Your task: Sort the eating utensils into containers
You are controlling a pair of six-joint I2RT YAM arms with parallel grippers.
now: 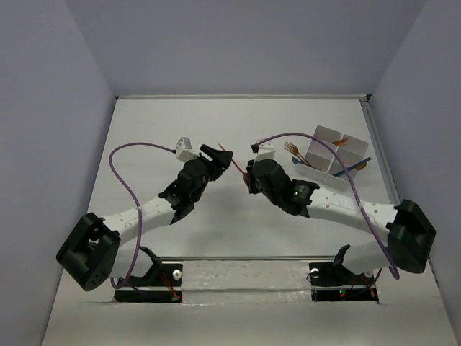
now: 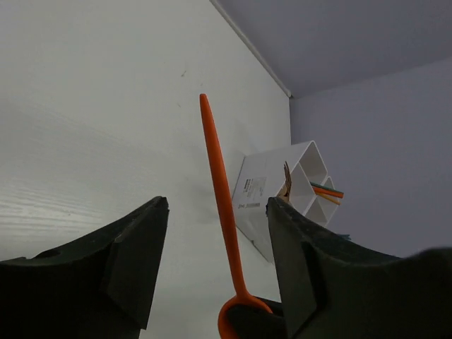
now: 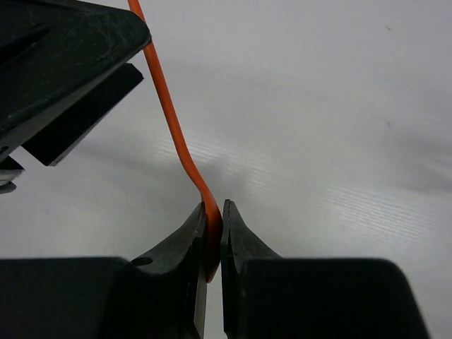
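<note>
1. From above, the tray (image 1: pixel 328 137) is seen near the far right corner, with several utensils (image 1: pixel 292 150) already in it. An orange spoon (image 1: pixel 229 162) is held over mid-bench between the left gripper (image 1: pixel 215 154) and the right gripper (image 1: pixel 249 176).
2. At the left wrist, the fingers are spread apart either side of the handle, not touching it.
3. At the right wrist, the fingers are clamped on the spoon's bowl end. This spoon is not yet sorted.

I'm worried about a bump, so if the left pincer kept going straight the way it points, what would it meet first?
Probably the orange utensil, though depth is unclear. The left pincer, open around the orange utensil held by the right pincer, points left of the tray.
</note>
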